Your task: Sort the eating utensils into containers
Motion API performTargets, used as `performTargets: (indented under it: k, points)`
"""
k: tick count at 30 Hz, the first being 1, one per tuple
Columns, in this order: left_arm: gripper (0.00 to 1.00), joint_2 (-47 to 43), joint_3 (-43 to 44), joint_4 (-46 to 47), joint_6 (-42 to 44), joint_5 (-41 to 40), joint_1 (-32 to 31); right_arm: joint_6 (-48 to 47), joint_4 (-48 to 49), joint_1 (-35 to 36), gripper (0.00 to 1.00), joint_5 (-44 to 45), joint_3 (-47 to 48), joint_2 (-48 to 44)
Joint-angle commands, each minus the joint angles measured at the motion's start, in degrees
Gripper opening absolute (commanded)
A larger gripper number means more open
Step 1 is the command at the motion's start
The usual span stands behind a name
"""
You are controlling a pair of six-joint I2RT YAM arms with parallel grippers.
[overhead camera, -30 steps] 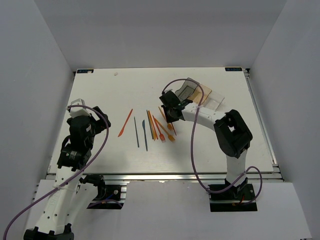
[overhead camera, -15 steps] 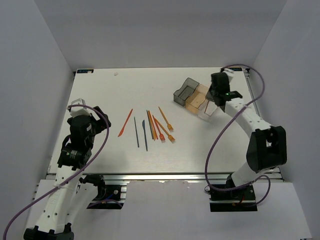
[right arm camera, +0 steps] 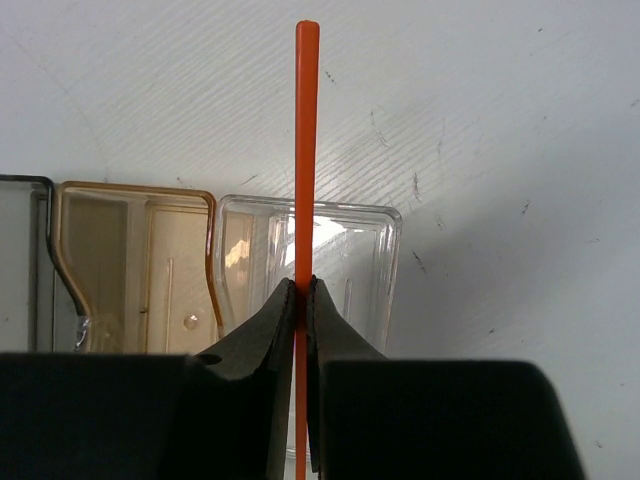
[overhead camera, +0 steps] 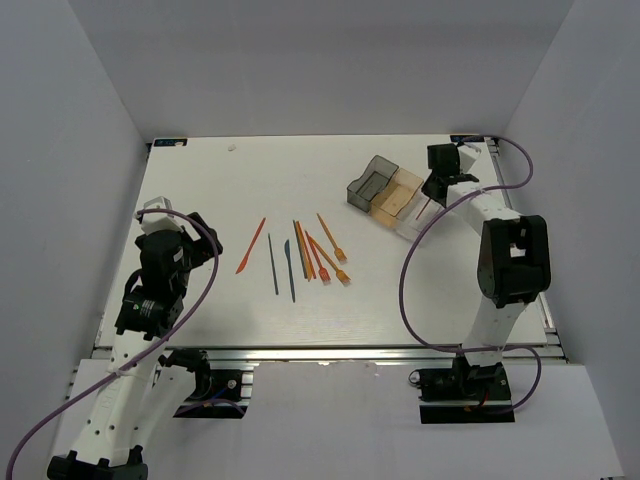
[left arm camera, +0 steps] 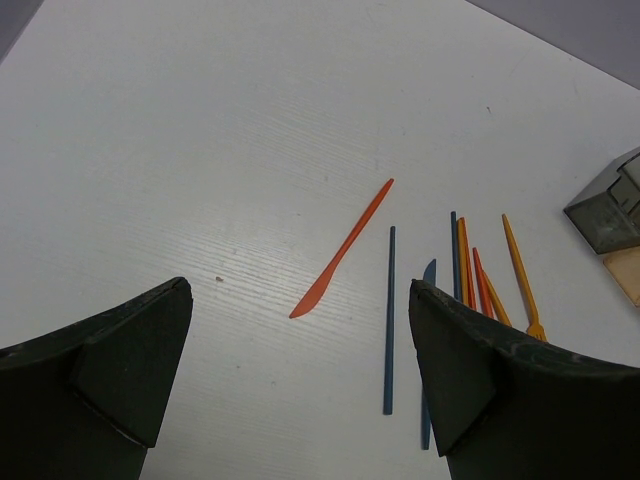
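Note:
My right gripper (right arm camera: pixel 301 285) is shut on a thin orange stick (right arm camera: pixel 306 120), which runs upright between its jaws above the clear bin (right arm camera: pixel 350 250). In the top view that gripper (overhead camera: pixel 437 193) hangs over the right end of the containers: dark grey bin (overhead camera: pixel 372 182), orange bin (overhead camera: pixel 396 196), clear bin (overhead camera: pixel 420 217). Several utensils lie mid-table: an orange knife (overhead camera: pixel 251 246), a blue stick (overhead camera: pixel 272 263), a blue knife (overhead camera: pixel 289 270) and orange forks (overhead camera: pixel 332 238). My left gripper (left arm camera: pixel 298 295) stands open and empty, high over the table left of the orange knife (left arm camera: pixel 345 250).
The table's right edge rail (overhead camera: pixel 520 240) runs close beside the right arm. White walls enclose the table on three sides. The blue stick (left arm camera: pixel 389 320) and an orange fork (left arm camera: pixel 520 275) lie ahead of the left gripper, the dark grey bin (left arm camera: pixel 610 205) farther off.
The right arm swung from the utensil cluster to the bins carrying the orange stick, and now holds it over the clear bin. The left arm has not moved.

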Motion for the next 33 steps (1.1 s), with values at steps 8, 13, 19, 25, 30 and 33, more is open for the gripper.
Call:
performTargets:
  k: [8, 13, 19, 25, 30, 33]
  points:
    - [0.98, 0.01, -0.51, 1.28, 0.74, 1.08, -0.29, 3.29, 5.88, 1.64, 0.0, 1.03, -2.87, -0.04]
    - [0.98, 0.01, -0.51, 1.28, 0.74, 1.08, -0.29, 4.52, 5.61, 2.7, 0.0, 0.69, -4.1, -0.13]
    - [0.98, -0.17, -0.51, 1.28, 0.74, 1.08, -0.29, 4.78, 5.44, 3.58, 0.17, 1.03, -4.9, -0.39]
    - [0.98, -0.61, -0.59, 1.28, 0.74, 0.9, -0.29, 5.75, 4.39, 3.93, 0.36, 0.95, -5.69, -1.8]
    - [0.98, -0.69, -0.59, 1.19, 0.74, 0.9, -0.38, 4.7, 3.6, 4.37, 0.37, 1.82, -5.34, -5.13]
    - [0.98, -0.78, -0.51, 1.1, 0.74, 0.73, -0.47, 2.51, 3.42, 6.21, 0.44, 3.49, -5.16, -8.82]
